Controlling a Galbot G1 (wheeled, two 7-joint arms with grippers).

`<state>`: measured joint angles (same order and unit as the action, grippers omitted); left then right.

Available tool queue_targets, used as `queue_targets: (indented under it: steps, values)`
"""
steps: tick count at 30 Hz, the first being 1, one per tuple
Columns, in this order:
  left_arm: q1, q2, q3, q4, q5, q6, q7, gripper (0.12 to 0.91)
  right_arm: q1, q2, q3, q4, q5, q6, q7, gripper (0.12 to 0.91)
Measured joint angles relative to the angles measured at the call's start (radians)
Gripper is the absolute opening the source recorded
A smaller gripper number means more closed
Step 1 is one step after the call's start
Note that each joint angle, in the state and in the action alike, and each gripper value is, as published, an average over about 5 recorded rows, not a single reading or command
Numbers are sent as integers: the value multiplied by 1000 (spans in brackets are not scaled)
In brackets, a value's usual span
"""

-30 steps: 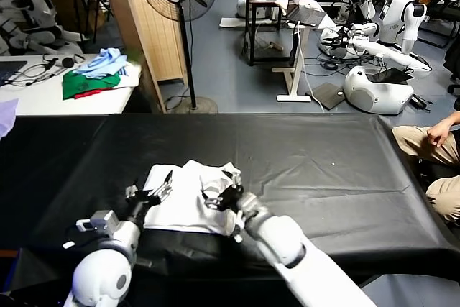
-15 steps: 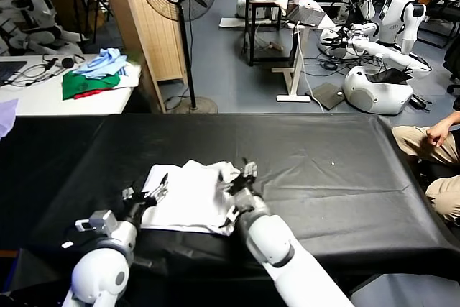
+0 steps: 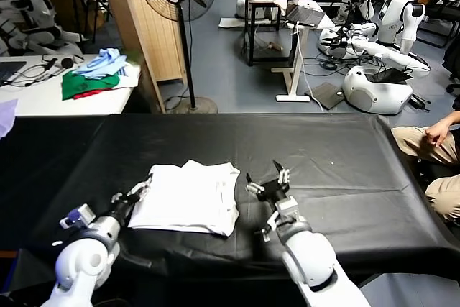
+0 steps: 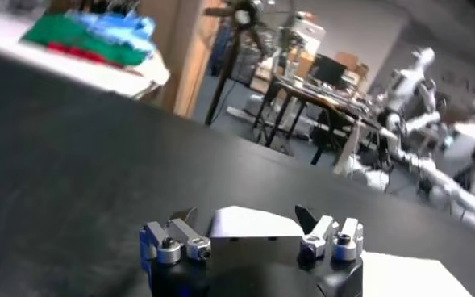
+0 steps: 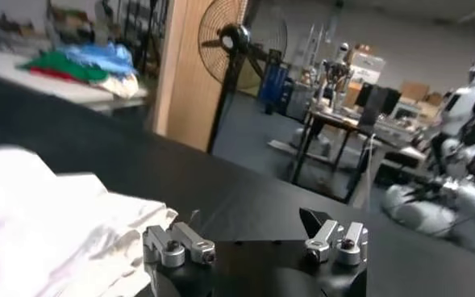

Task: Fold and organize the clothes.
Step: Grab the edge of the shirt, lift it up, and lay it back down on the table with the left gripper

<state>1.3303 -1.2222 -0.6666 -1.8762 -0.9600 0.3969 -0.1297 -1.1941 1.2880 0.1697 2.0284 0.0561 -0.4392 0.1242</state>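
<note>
The left gripper is wide open and holds nothing; it sits low at the left edge of the folded white cotton T-shirt, about touching the cloth. The right gripper is wide open too, holding nothing; it stands just beside the shirt's right edge, apart from it, over the bare black cloth-covered table.

The shirt lies flat in a neat, roughly square bundle near the front edge of the table, a bit left of the middle; its plain side is up.

It looks soft, light and floppy – it would likely sag and slip open if lifted by one corner; a hold on two corners or on a thick folded edge would probably keep the layers together.
</note>
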Motion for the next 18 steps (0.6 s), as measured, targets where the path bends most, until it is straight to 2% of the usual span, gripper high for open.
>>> queue_targets:
  steps: [5,12,14,18]
  values:
    - [11,5,-21,22,-119,28,5,798,-14,3,5,15,19,-1,-1,798]
    - [23,11,-31,33,-168,48,31,780,-22,7,9,24,21,-3,-4,798]
    - [26,12,-31,34,-172,56,36,721,-26,8,11,26,21,-3,-4,798]
    - [34,13,-28,34,-170,79,54,513,-31,10,14,31,21,-4,-6,798]
